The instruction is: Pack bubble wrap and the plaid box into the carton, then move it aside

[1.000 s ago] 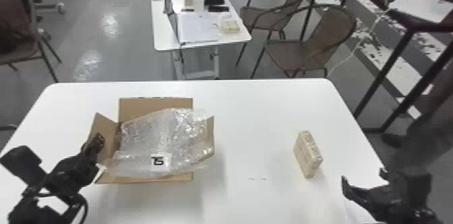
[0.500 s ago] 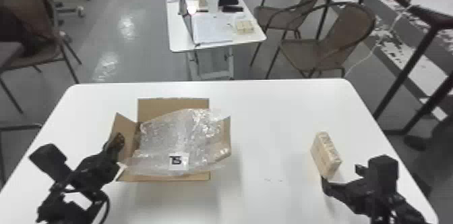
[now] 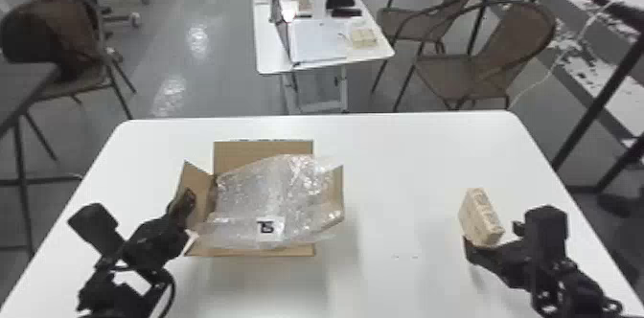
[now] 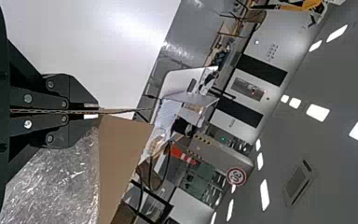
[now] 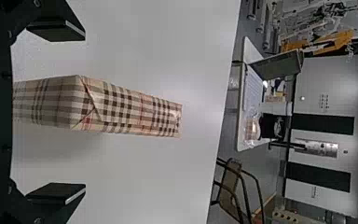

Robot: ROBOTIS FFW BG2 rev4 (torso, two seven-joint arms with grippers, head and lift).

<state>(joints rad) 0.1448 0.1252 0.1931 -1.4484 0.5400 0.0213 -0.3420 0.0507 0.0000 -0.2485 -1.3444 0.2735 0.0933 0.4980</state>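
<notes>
Presently listed, the working parts and goods on the white table (image 3: 397,149):

Left gripper (image 3: 190,198), one: its arm is rising from the bottom edge of the head view and slanting forward and inward to the carton (image 3: 230,155). The jaws are closing tight on the carton's left flap (image 3: 199,183), the cardboard edge running between the flat fingers in the left wrist view.

Right gripper (image 3: 492,236), one: its arm is slanting forward and inward from the lower right of the head view, its wrist standing just to the right of the plaid box (image 3: 479,219). The jaws are standing wide apart, one on each side of the box, gaps showing on both sides in the right wrist view.

Plaid box, one: standing on the table between the right fingers, outside the carton and well apart from it on the right.

Bubble wrap (image 3: 273,187), clear, crumpled: lying over the open carton, spilling over its near side and its right side, a label (image 3: 269,227) showing near the front.
</notes>
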